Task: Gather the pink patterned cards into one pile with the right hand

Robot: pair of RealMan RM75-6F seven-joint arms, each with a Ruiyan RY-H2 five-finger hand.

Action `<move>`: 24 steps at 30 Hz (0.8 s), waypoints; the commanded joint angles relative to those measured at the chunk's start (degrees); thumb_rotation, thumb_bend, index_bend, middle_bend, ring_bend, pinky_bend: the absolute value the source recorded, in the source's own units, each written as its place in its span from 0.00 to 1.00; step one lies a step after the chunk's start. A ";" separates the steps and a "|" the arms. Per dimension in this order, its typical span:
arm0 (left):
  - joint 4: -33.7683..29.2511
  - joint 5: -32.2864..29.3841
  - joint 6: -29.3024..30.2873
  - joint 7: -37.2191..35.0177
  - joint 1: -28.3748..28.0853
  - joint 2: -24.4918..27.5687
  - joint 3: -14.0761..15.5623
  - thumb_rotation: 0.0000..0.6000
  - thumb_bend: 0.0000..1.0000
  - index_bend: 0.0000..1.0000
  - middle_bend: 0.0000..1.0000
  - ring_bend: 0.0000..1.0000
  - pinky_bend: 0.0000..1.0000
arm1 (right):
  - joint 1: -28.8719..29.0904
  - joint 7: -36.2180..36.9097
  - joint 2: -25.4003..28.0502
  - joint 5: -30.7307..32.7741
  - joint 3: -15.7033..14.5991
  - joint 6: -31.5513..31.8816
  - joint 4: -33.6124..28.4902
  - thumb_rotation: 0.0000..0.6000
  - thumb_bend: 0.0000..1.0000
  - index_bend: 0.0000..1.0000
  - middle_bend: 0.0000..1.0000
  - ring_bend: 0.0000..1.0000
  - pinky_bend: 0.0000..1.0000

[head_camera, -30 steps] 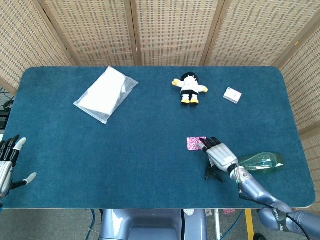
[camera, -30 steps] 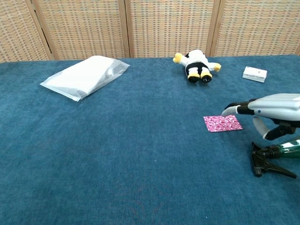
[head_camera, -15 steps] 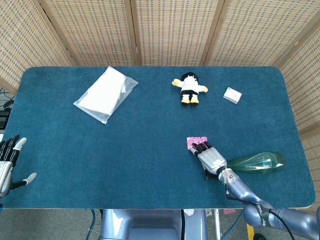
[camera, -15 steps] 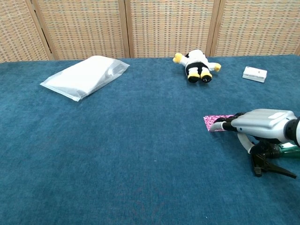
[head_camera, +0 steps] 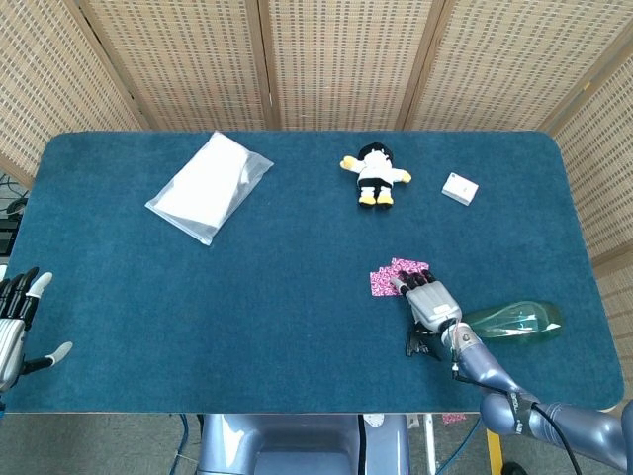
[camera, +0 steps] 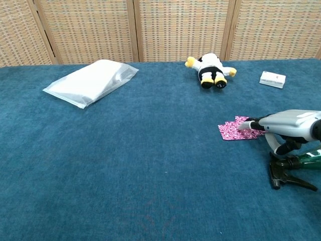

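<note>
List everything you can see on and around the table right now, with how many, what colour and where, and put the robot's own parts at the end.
pink patterned cards: at least two, pink with white pattern, overlapping and fanned askew, right of centre about midway front to back
plastic bag: one, clear over white, back left
plush toy: one, black, white and yellow, back centre
small box: one, white, back right
spray bottle: one, green with black trigger head, lying on its side, front right
table: one, dark blue carpet-like top
woven screens: tan, behind the table
left hand: fingers apart, holding nothing, front left edge
right hand: fingertips resting on the cards
</note>
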 commanded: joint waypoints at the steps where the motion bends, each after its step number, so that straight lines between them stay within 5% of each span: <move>1: -0.01 0.00 0.03 0.01 0.01 0.00 -0.01 1.00 0.00 0.00 0.00 0.00 0.00 | 0.61 -0.49 0.37 2.60 -0.19 -0.49 1.14 1.00 1.00 0.02 0.00 0.00 0.00; 13: -0.07 -0.10 0.09 0.32 0.02 -0.10 -0.08 1.00 0.00 0.00 0.00 0.00 0.00 | 2.15 -1.29 1.55 8.58 -0.09 0.32 3.93 1.00 1.00 0.03 0.00 0.00 0.00; 24: -0.10 -0.08 0.13 0.31 0.03 -0.10 -0.07 1.00 0.00 0.00 0.00 0.00 0.00 | 2.08 1.77 4.88 2.14 1.06 3.59 -4.40 1.00 1.00 0.03 0.00 0.00 0.00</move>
